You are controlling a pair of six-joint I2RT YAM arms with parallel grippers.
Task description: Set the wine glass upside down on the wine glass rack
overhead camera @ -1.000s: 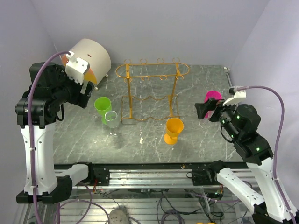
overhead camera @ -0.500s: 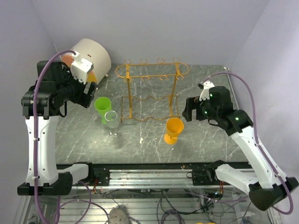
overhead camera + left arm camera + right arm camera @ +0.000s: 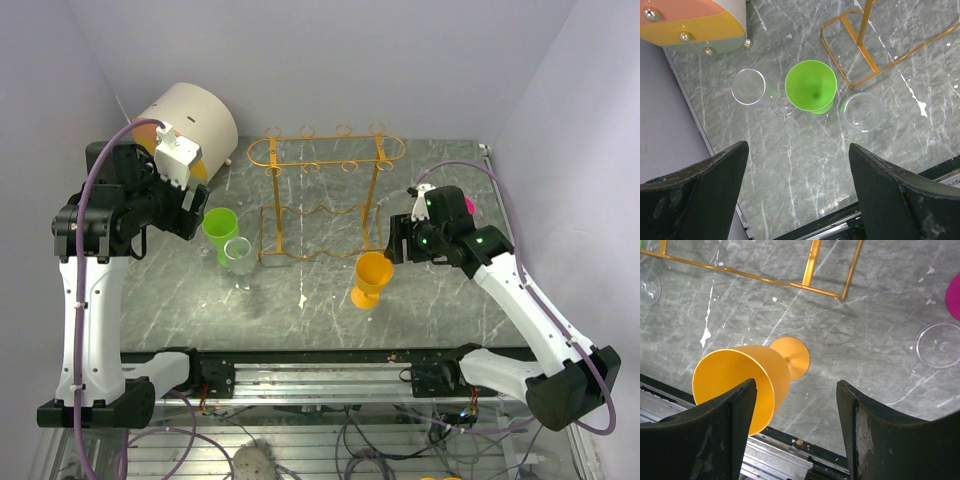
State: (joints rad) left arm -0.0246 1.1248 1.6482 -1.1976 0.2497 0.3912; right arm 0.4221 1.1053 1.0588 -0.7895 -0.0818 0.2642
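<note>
R arm's swung in leftward; right gripper (image 3: 795, 390) hangs unclenched over the orange wine glass (image 3: 737, 382), prob. lining up a grab; left gripper (image 3: 797, 147) gapes, idle.

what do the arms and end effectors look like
The left arm and right arm have white links, black joint housings and a looping purple cable each. The left end effector and right end effector have broad, matte black fingers.
</note>
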